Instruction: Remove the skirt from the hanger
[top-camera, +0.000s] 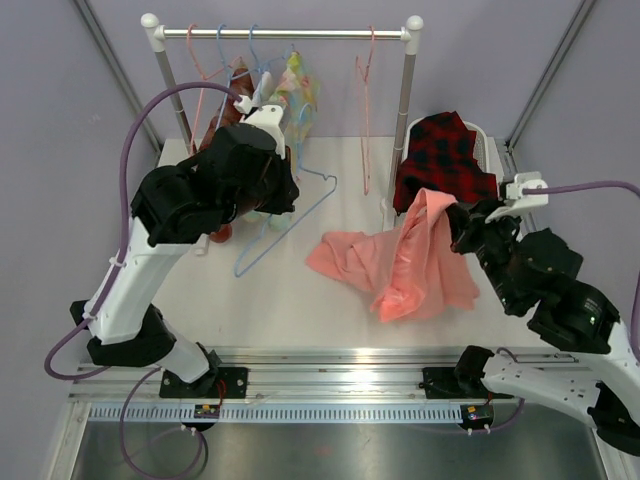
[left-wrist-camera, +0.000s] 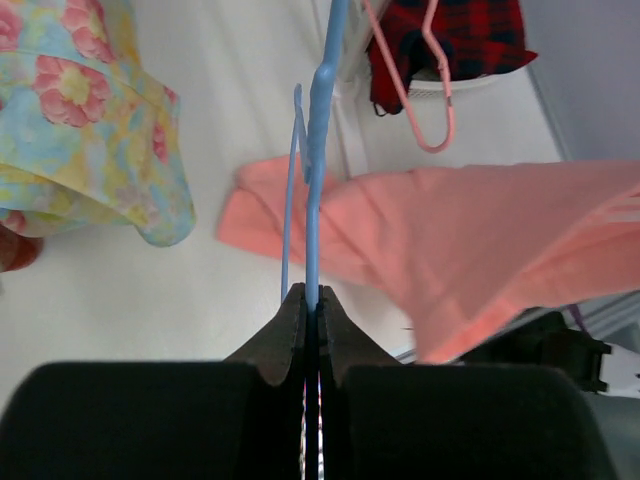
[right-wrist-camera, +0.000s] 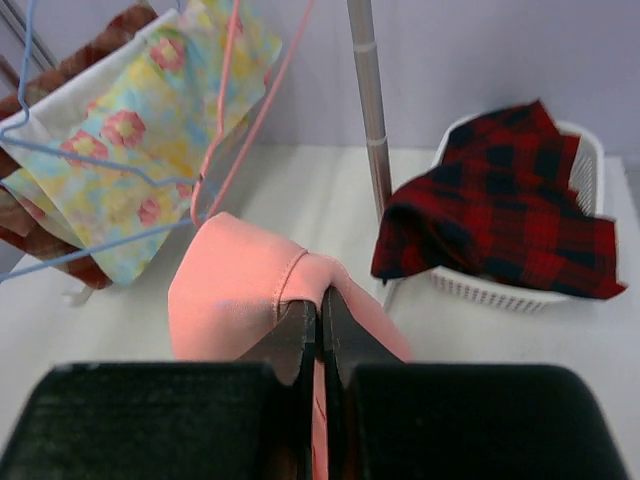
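The job looks to be at its closing step. The left gripper (left-wrist-camera: 312, 296) is clamped shut on the wire of the blue hanger (left-wrist-camera: 318, 180), which shows bare from above, tilted over the table (top-camera: 290, 315) in front of the rail (top-camera: 285, 34). The right gripper (right-wrist-camera: 320, 302) is closed on a fold at the hem of the pink skirt (top-camera: 405, 265), lifting that corner while the rest of the cloth trails down and spreads on the table between the two arms. From above, the skirt's near edge lies close to the hanger's lower end but apart from it. In the left wrist view the wire crosses in front of the cloth, so I cannot fully rule out a snag there. I judge the skirt is off the hanger. The next move calls for drawing the two apart a little further to confirm nothing catches. The skirt then wants setting down clear of the hanger, perhaps toward the white basket (top-camera: 489, 148) that holds a red checked garment (top-camera: 440, 155), before the right jaws let go.
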